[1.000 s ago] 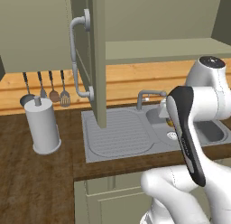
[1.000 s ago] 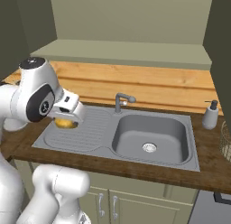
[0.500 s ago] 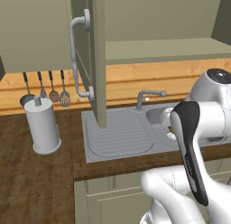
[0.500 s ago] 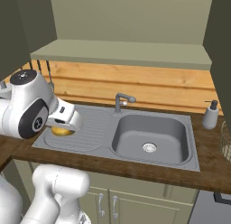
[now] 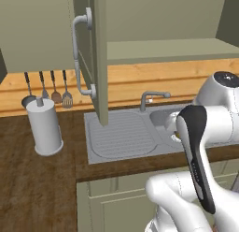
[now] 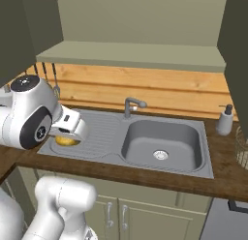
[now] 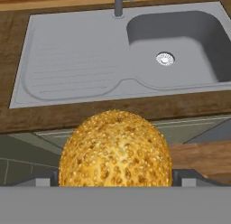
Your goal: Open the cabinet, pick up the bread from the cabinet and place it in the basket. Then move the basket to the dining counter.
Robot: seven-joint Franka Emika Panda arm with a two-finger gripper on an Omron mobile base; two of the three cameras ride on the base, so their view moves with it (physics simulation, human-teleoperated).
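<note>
Bread (image 7: 115, 148) was clamped between the fingers (image 7: 115, 182) and hung over the sink's draining board (image 6: 97, 130) — the carrying step was in hand. Next, it needed travel right to the basket (image 6: 241, 147), then release.

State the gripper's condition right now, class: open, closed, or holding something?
Gripper: closed on the bread, a seeded golden bun, held over the counter edge by the sink.

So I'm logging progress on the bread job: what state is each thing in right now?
cabinet: door swung open
bread: held between the gripper's fingers, over the counter's front edge
gripper: closed on the bread
sink: empty, dry
faucet: off
</note>
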